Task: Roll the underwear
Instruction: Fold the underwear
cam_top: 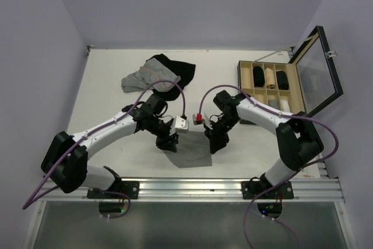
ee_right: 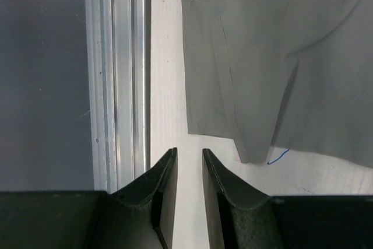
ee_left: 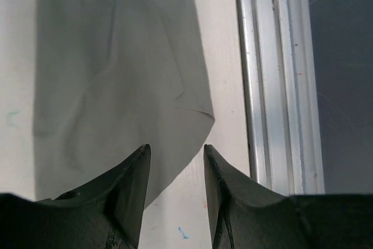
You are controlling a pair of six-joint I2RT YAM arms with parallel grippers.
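Two grippers, one garment: the underwear (cam_top: pixel 191 155) lies flat on the table (cam_top: pixel 105 94) close to its near edge, between the arms. It is creased but shows no roll as far as I can see, so I judge the rolling itself wholly left to do. Left gripper (cam_top: pixel 168 143) hovers over the cloth's left side, jaws moderately parted and holding nothing; right gripper (cam_top: pixel 214 141) sits just off its right edge over bare table, jaws narrowly apart, empty.
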